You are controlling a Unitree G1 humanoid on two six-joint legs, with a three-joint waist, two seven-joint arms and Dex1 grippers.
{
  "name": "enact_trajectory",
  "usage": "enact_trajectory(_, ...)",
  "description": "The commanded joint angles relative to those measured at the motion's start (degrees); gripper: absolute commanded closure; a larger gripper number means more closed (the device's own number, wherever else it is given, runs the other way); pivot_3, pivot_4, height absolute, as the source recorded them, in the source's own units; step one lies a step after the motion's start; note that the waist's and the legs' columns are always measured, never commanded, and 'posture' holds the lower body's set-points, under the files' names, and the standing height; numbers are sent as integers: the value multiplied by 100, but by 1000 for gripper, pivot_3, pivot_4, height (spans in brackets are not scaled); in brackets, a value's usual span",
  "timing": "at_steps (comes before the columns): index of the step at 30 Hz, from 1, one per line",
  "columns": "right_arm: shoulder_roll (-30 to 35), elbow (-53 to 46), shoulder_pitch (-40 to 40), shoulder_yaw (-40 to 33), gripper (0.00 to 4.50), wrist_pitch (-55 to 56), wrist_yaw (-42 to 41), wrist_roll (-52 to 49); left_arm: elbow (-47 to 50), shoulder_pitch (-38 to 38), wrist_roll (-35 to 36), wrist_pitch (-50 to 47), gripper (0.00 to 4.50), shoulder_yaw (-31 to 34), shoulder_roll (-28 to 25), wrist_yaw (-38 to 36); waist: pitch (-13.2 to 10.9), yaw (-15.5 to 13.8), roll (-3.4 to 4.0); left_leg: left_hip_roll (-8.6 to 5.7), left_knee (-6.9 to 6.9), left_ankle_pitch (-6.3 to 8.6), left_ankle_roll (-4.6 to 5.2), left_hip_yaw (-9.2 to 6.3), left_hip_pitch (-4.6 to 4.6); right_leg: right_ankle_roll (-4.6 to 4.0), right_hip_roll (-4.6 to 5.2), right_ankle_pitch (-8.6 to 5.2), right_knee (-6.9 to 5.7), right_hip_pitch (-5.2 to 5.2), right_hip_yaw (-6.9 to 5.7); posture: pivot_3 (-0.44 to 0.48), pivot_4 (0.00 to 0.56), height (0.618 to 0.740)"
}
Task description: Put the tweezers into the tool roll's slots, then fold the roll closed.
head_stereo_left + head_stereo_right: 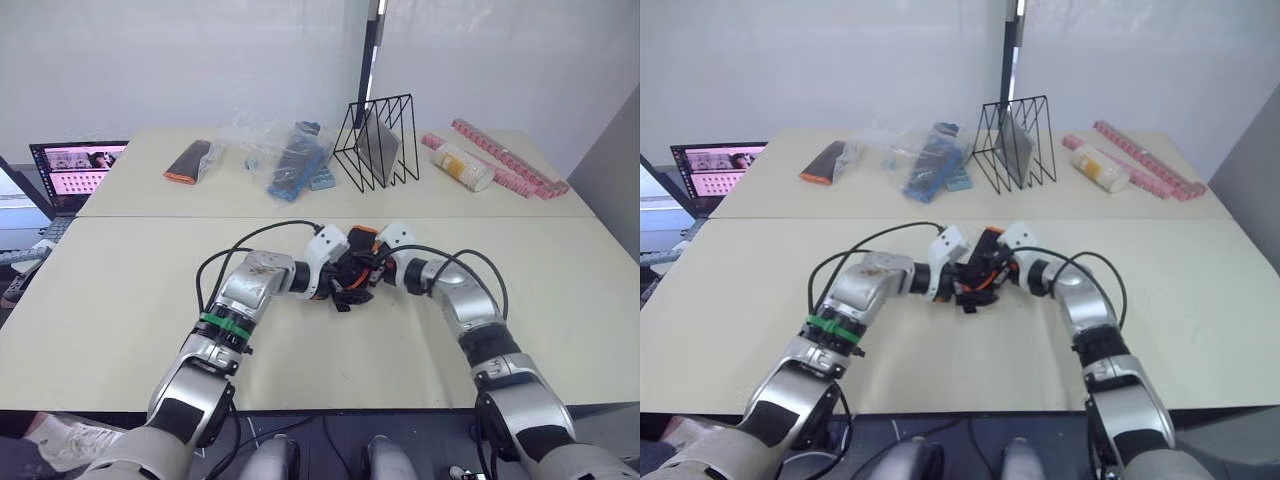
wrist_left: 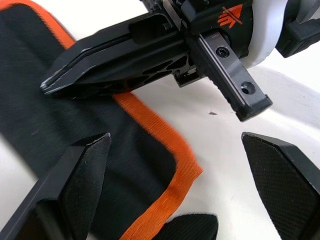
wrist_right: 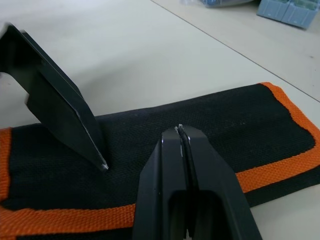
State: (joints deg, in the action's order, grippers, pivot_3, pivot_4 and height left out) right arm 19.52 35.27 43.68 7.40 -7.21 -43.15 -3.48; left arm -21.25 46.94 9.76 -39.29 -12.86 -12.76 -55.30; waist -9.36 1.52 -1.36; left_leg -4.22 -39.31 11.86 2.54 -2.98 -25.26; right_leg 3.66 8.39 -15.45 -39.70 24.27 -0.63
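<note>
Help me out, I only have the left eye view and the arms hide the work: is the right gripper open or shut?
Observer: Shut. In the right wrist view the right gripper has its fingers pressed together over the tool roll.
Operator: And the left one?
Observer: The left gripper is open, with its fingers spread either side of the roll's orange edge.
Operator: What does the roll's upper face look like?
Observer: Up close it is plain black weave with orange binding along the border.
</note>
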Motion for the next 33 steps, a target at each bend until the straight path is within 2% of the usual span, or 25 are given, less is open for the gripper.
enact_trajectory(1, 23, 319, -118, 71, 4500, -224, 114, 197, 467, -14, 268, -118, 47, 258, -264, -118, 0, 0, 0, 0, 0, 0, 0, -1, 0, 0, 0, 0, 0, -1, -1, 0, 150, 687)
enact_trajectory(5, 21, 331, -172, 44, 4500, -285, 126, 179, 358, 0, 273, 261, 47, 367, -743, -310, 1, -6, 1, -1, -1, 0, -1, -1, 5, 0, 0, 0, 0, -5, 0, 0, 150, 687)
enact_trajectory(9, -8, 290, -213, -19, 4500, -337, 150, 126, 203, 78, 550, 654, 47, 700, -725, -418, 1, -55, 1, -2, -4, 0, -1, -2, 5, 0, 2, 0, 2, -6, -2, 0, 150, 687)
enact_trajectory(10, -16, 279, -223, -36, 4500, -349, 158, 115, 152, 92, 633, 772, 600, 780, -680, -478, 1, -61, 1, -2, -7, 0, -1, -2, 5, 0, 2, 0, 2, -8, -2, 0, 150, 687)
enact_trajectory(11, -23, 249, -241, -40, 4500, -365, 162, 116, 78, 102, 714, 890, 832, 838, -628, -556, 1, -66, 1, -2, -10, 0, -1, -2, 5, 0, 2, 0, 2, -9, -3, 0, 150, 687)
enact_trajectory(13, -26, 194, -270, -45, 4500, -389, 157, 126, -116, 150, 711, 1106, 1575, 831, -547, -620, 1, -66, 0, -2, -12, 1, -1, -3, 5, 0, 2, 0, 1, -10, -4, 0, 150, 687)
enact_trajectory(17, -21, 87, -325, -63, 4500, -428, 162, 127, -624, 268, 395, 1766, 2993, 439, -323, -783, 2, -74, 0, -4, -12, 1, 1, -3, 5, 0, 3, 0, 0, -11, -4, 0, 150, 687)
enact_trajectory(21, -25, -41, -389, -69, 4500, -489, 201, 125, -1411, 419, 6, 2531, 4307, 185, 12, -612, 2, -81, 0, -5, -13, 2, 2, -2, 5, 0, 3, 0, 0, -12, -4, 0, 150, 687)
enact_trajectory(22, -25, -61, -409, -74, 4500, -484, 199, 117, -1676, 480, -20, 2646, 4442, 207, 142, -549, 2, -83, 0, -5, -14, 2, 2, -2, 5, 0, 3, 0, 0, -12, -5, 0, 150, 687)
enact_trajectory(28, -91, -13, -499, -121, 4500, -623, 373, 119, -2985, 607, -603, 3264, 4442, -10, 537, -192, 3, -72, -2, -5, -16, 5, 6, -1, 4, 1, 3, 0, -2, -11, -5, 0, 150, 687)
enact_trajectory(33, -373, 776, -72, -548, 4500, -687, 1074, -22, -3994, 423, -1710, 3697, 4442, -848, 327, -8, 72, -75, -41, -4, -17, 4, 6, -2, 30, 1, 3, 0, -4, -34, -7, 0, 150, 687)
